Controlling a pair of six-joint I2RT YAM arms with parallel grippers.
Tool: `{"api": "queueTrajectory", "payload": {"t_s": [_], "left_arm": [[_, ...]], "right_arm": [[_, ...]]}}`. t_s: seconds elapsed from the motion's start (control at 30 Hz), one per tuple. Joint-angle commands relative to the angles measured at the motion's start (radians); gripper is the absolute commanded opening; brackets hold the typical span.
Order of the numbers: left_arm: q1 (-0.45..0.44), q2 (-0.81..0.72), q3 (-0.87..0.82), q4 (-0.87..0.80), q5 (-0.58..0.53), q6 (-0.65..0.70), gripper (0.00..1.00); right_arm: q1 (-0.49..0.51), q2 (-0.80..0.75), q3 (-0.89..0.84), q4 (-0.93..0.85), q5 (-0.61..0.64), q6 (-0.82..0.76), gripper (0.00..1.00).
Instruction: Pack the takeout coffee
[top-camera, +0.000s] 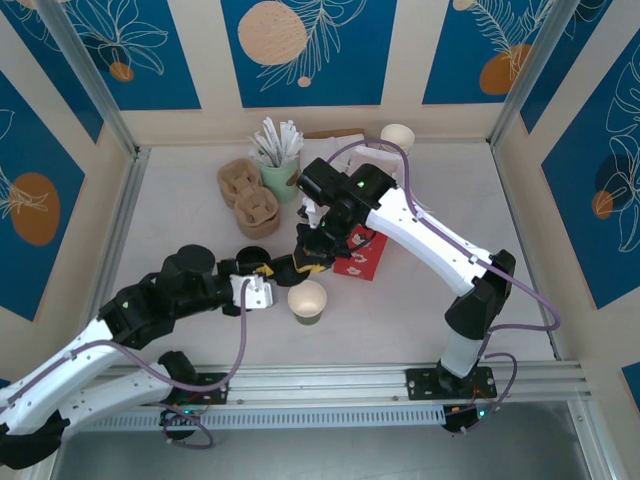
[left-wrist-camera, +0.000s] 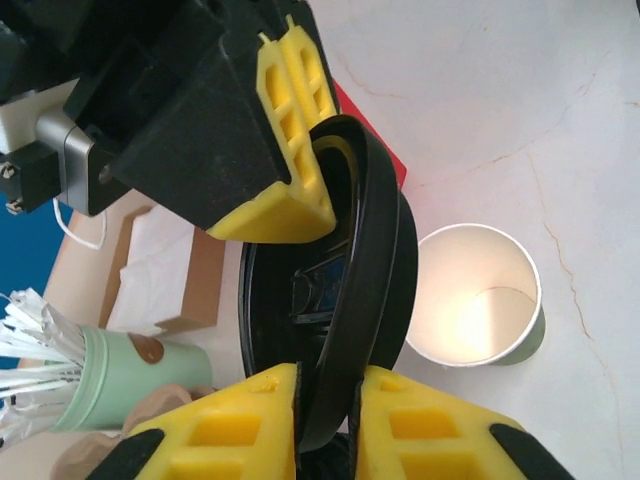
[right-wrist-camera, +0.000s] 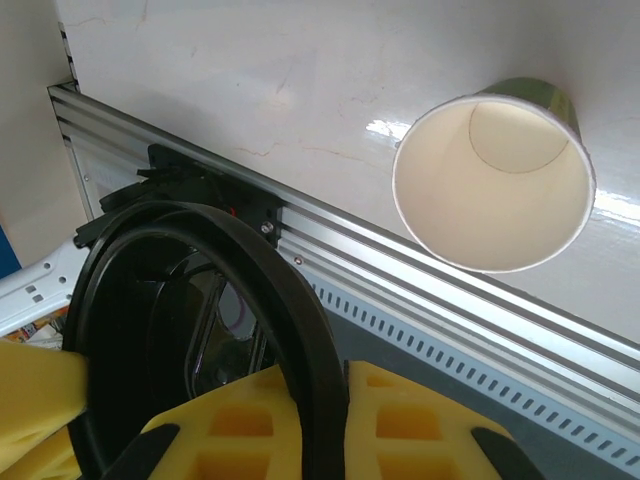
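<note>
Takeout coffee cup (top-camera: 307, 302) stands upright on the counter (top-camera: 180, 215), nearest of all the things and just beyond the metal rail (top-camera: 330, 378). Its mouth faces straight up, its long axis is vertical, and it is lidless. From above you get its pale rim and inside and a band of its olive side. The right wrist view looks into it (right-wrist-camera: 490, 180) and finds it bare inside with olive sides, the rail running beside it.

Just beyond the cup, both arms meet. The left pincer (top-camera: 283, 268) comes in from the left and the right pincer (top-camera: 316, 250) reaches down from the far side.

The left wrist view gives what the top view can't: the black lid (left-wrist-camera: 365, 300) is up on edge, seen nearly edge-on, with the left pincer (left-wrist-camera: 328, 385) clamped on its rim. One yellow pad (left-wrist-camera: 290, 140) of the right pincer presses on the upper rim. Whether it is one lid or two nested, I can't tell. The cup (left-wrist-camera: 475, 295) sits just to its right.

In the right wrist view, the right pincer (right-wrist-camera: 325, 400) is closed on the lid's rim (right-wrist-camera: 270, 265).

To the right lies the red-and-white bag (top-camera: 360, 255), and to the left is a low black stack of lids (top-camera: 251, 256). Farther back are the cardboard carriers (top-camera: 248, 195), then the green cup of stirrers (top-camera: 280, 172). A pale cup (top-camera: 398, 137) stands at the far wall.
</note>
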Motion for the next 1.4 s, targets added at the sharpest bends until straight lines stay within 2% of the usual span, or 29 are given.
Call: {"api": "queueTrajectory", "payload": {"t_s": [0.0,0.3,0.57,0.7,0.9,1.07,1.23,1.37], "left_arm": [[-0.003,0.052,0.064,0.036,-0.059,-0.126,0.16],[-0.003,0.054,0.072,0.076,-0.011,-0.274,0.11],[-0.003,0.033,0.069,0.084,0.041,-0.465,0.1],[-0.003,0.004,0.052,0.103,0.062,-0.584,0.1],[-0.002,0.035,0.101,0.057,0.082,-0.843,0.08],[-0.003,0.071,0.14,-0.044,0.063,-1.106,0.07],[-0.002,0.034,0.051,-0.032,0.086,-1.33,0.07],[-0.002,-0.013,-0.059,0.027,0.12,-1.453,0.08]], "right_arm": [[0.024,-0.041,-0.014,0.025,-0.093,-0.021,0.17],[0.012,-0.141,-0.074,0.058,-0.023,0.002,0.42],[-0.029,-0.312,-0.146,0.09,0.098,0.034,0.53],[-0.064,-0.429,-0.194,0.108,0.169,0.041,0.62],[-0.092,-0.621,-0.29,0.162,0.241,0.053,0.62],[-0.095,-0.786,-0.445,0.274,0.221,0.036,0.62],[-0.095,-0.903,-0.625,0.352,0.191,0.055,0.62],[-0.093,-0.968,-0.767,0.434,0.154,0.089,0.62]]}}
